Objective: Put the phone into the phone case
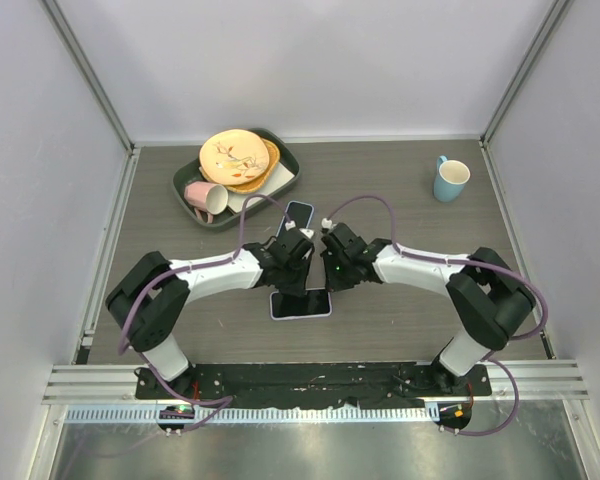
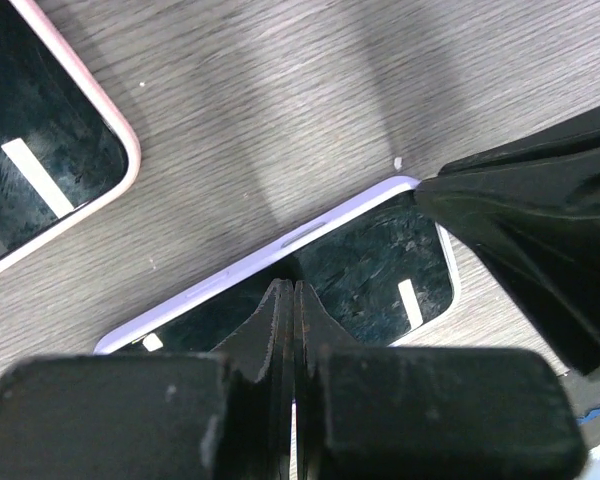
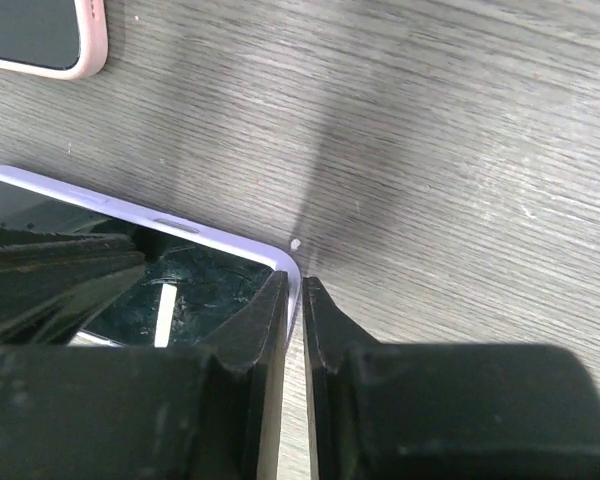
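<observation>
The phone [image 1: 302, 304] lies face up near the table's front middle, its dark screen [image 2: 380, 260] framed by the lavender phone case [image 2: 310, 232]. My left gripper [image 2: 295, 288] is shut, and its tips rest on the screen close to the long edge. At the case's corner [image 3: 280, 262], my right gripper [image 3: 300, 280] is closed on the lavender rim, with one finger over the screen [image 3: 200, 285] and the other outside over the table. In the top view both grippers [image 1: 298, 268] [image 1: 330, 275] meet over the phone's far end.
A second phone with a pink rim [image 1: 298, 212] lies just beyond the grippers. A green tray [image 1: 185, 185] with plates and a pink mug stands at the back left. A blue mug [image 1: 450, 180] stands at the back right.
</observation>
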